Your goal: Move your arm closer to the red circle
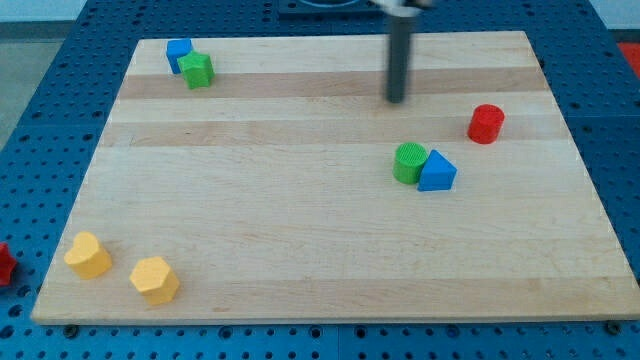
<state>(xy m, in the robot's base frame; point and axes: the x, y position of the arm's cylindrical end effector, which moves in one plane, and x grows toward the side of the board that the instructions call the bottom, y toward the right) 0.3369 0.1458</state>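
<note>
My tip (397, 99) upper-left of red circle (486, 123), apart.

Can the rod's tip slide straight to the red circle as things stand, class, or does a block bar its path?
Probably yes. My tip sits to the view's left of the red circle, with bare board between them. The green cylinder and blue block lie below that line.
</note>
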